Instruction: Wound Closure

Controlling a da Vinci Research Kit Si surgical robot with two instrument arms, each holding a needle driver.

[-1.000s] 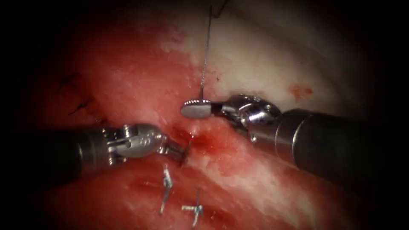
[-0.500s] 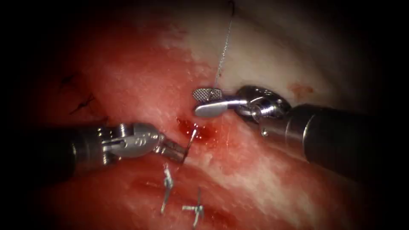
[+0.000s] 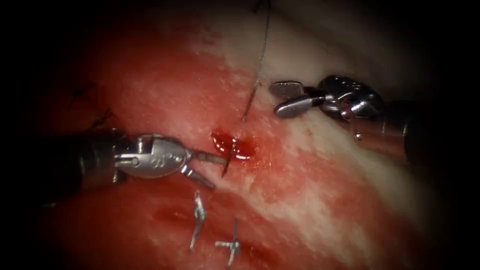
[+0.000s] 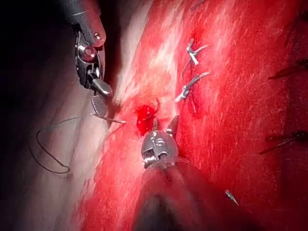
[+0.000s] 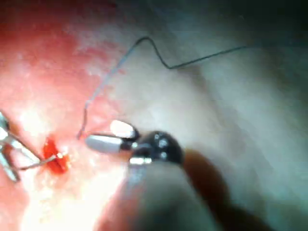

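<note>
1. The left tool (image 3: 207,171) has its jaws spread apart. The upper jaw reaches right and touches the needle (image 3: 227,162); the lower jaw angles down and away from it. Whether the upper jaw alone pins the needle I cannot tell; the jaws are not closed on it.
2. The needle sits at the tips of the left tool, at the left edge of the cut (image 3: 235,149). A short dark length of it shows, crossing the upper jaw, with the middle sunk in the tissue (image 3: 310,200) and the tail end showing above the cut. In the left wrist view the needle (image 4: 157,107) curves up out of the red fluid (image 4: 143,118) just ahead of the left tool (image 4: 163,127).
3. The right tool (image 3: 287,97) has its jaws apart and holds nothing. It sits well up and right of the cut, over pale tissue.
4. The thread (image 3: 260,60) runs down from the top and ends at the needle's tail just left of the right tool, above the cut. In the right wrist view the needle's tail drops into the tissue just beside the right tool (image 5: 108,134).
5. Red fluid (image 3: 240,150) pools in the cut.
6. Two finished stitches (image 3: 197,220) lie below the left tool.
</note>
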